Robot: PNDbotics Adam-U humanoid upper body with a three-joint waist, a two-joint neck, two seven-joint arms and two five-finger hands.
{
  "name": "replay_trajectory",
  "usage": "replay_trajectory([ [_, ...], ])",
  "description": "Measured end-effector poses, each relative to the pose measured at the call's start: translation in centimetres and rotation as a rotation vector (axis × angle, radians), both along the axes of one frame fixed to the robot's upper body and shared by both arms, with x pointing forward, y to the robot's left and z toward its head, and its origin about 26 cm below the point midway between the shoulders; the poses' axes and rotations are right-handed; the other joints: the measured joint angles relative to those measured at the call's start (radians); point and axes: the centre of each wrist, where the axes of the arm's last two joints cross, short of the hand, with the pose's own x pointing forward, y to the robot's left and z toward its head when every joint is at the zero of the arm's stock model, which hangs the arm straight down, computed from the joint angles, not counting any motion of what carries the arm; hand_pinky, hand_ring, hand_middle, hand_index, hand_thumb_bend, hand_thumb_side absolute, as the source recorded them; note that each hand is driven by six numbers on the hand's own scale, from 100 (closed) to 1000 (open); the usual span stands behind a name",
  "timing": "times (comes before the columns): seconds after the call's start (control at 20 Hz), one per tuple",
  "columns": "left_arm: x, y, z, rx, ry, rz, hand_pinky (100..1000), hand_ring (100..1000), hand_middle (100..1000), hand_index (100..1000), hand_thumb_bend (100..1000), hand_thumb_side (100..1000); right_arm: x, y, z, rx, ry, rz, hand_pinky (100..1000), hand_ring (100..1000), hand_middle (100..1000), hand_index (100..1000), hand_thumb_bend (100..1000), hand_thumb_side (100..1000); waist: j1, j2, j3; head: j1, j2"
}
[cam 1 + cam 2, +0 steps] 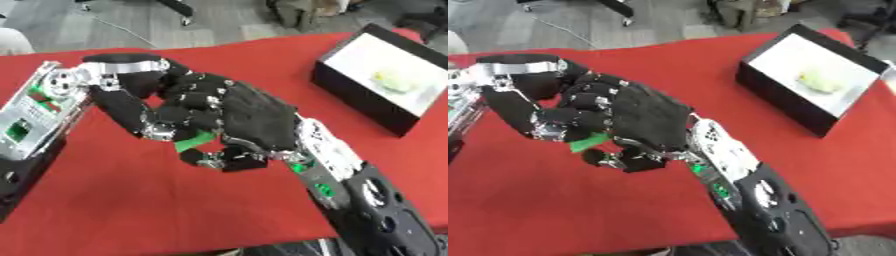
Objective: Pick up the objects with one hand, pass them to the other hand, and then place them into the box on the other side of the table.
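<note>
A small green object [194, 140] shows only in part, wedged between my two hands above the middle of the red table. My left hand [133, 107] comes in from the left, and its curled fingers close on the object's upper side. My right hand [259, 119] reaches up from the lower right. Its fingers wrap over the left hand's fingers and its thumb curls under the green object. The black box [357, 98] with a white inside stands at the far right of the table, and a pale yellow-green object [395, 80] lies in it.
A red cloth [131, 200] covers the table, whose front edge runs along the bottom of the view. Beyond the far edge is grey floor with chair legs [179, 10].
</note>
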Motion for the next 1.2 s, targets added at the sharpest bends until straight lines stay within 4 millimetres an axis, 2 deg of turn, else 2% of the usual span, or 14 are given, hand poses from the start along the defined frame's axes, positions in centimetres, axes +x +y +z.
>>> replay_trajectory([
  [0.2,0.0,0.0,0.0,0.002,0.002,0.0,576,515,506,720,317,251,-0.1,0.4,-0.3,0.03,-0.021,-0.034,738,693,448,841,100,100,0.0,0.0,0.001,-0.004,0.0],
  [0.4,0.0,0.0,0.0,0.001,0.002,0.0,578,520,518,732,366,293,-0.3,0.7,-0.6,0.078,-0.033,-0.058,688,591,337,771,100,100,0.0,-0.002,0.002,-0.008,0.0],
  [0.55,0.0,0.1,0.1,-0.002,0.0,0.001,584,532,540,752,453,376,-0.2,1.1,-0.9,0.124,-0.029,-0.059,630,483,256,714,100,100,0.0,-0.003,0.003,-0.009,0.0],
  [0.85,0.1,0.1,0.1,-0.023,0.0,-0.009,605,570,584,802,614,537,-0.1,1.4,-1.3,0.194,-0.028,-0.033,615,428,226,681,100,100,-0.001,-0.003,0.003,-0.012,0.0],
  [1.2,0.2,0.6,-0.4,-0.073,-0.007,-0.03,621,592,613,830,650,601,0.1,1.5,-1.3,0.249,-0.028,0.014,609,411,253,678,100,100,-0.001,-0.004,0.001,-0.033,0.0],
])
